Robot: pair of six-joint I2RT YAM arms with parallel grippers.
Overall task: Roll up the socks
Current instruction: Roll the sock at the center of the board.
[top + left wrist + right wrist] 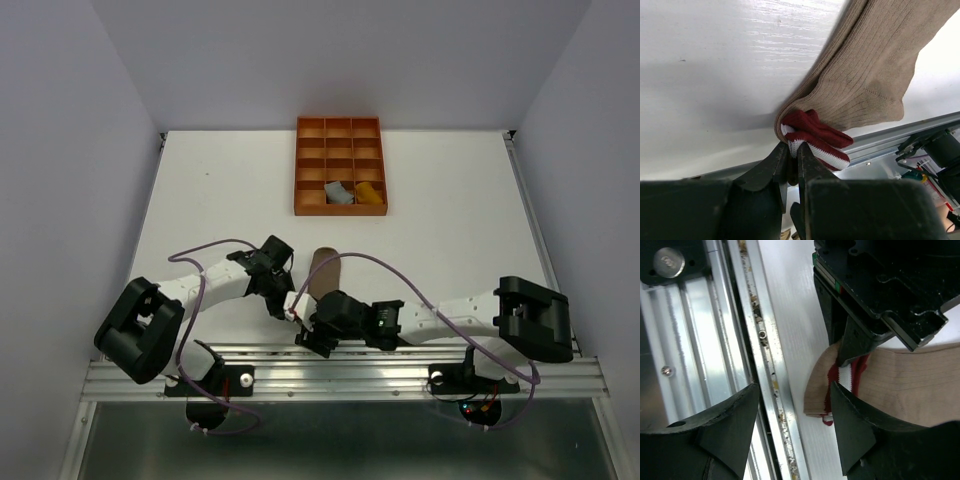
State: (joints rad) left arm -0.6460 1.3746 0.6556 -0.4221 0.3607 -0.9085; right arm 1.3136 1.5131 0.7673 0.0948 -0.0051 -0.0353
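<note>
Taupe-brown sock (875, 75): maroon-white cuff (815, 137) was pinched fast by left gripper (792, 150); right gripper (792, 399) was recorded with jaws spread, beside it.

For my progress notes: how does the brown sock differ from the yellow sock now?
The brown sock lies stretched out on the table; the yellow sock sits bunched in a tray compartment. The left hand pinches the brown sock's cuff; nothing touches the yellow one.

right pincer (794, 390): jaws apart | left pincer (852, 359): clamped on taupe sock (912, 385) cuff (maroon-white stripes) | rail (715, 355): at table edge
</note>
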